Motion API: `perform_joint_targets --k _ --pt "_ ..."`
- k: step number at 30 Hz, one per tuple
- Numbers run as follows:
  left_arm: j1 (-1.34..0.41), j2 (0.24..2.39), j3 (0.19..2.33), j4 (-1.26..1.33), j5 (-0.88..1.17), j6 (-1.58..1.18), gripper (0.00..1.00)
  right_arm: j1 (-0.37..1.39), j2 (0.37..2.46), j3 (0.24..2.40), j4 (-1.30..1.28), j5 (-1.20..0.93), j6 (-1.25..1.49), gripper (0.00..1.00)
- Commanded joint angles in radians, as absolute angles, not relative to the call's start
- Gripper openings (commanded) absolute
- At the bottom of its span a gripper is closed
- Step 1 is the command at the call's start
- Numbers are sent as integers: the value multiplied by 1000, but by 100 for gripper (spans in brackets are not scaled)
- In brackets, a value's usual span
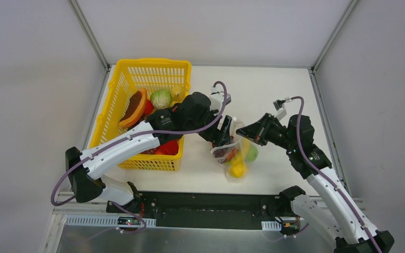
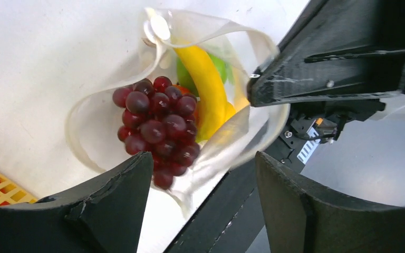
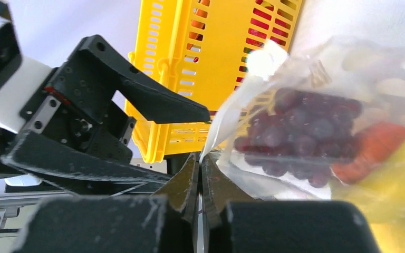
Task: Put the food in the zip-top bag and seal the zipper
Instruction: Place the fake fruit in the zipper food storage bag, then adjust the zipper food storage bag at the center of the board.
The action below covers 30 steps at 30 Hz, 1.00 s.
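The clear dotted zip-top bag point(image 1: 236, 158) hangs above the table just right of the basket. Its mouth edge with the zipper point(image 2: 216, 27) stands open. Inside it are purple grapes point(image 2: 158, 124), a yellow banana point(image 2: 208, 89), a green fruit point(image 2: 221, 66) and an orange piece point(image 3: 374, 147). My right gripper point(image 3: 200, 161) is shut on the bag's rim and holds it up; it shows in the top view point(image 1: 241, 130). My left gripper point(image 2: 203, 163) is open and empty just above the bag's mouth, beside the right gripper point(image 1: 222, 136).
The yellow lattice basket point(image 1: 137, 71) stands at the left rear and holds a green cabbage point(image 1: 161, 98), red pieces point(image 1: 169, 147) and an orange-brown piece point(image 1: 135, 108). My left arm lies across its right side. The black base rail point(image 1: 205, 203) runs along the table's near edge.
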State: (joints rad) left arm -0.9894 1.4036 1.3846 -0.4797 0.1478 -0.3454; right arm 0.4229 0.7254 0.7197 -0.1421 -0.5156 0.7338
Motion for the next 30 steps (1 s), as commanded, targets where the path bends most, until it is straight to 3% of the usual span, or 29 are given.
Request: perform_joint_targets --k 1,8,12,22,30 --pt "-1002 1300 1400 -419 132 -320 72 420 683 718 -27 -514 768 1" --pt "-1000 1217 1318 -469 -101 -358 80 420 671 698 14 -509 799 1" --pt "-999 1251 1299 -523 -183 -444 80 420 666 697 5 -506 787 1" --pt "-991 1377 1343 -550 -226 -561 76 420 611 712 -68 -463 739 1" --pt "-989 1475 1340 -526 -167 -601 63 420 591 723 -94 -442 727 1"
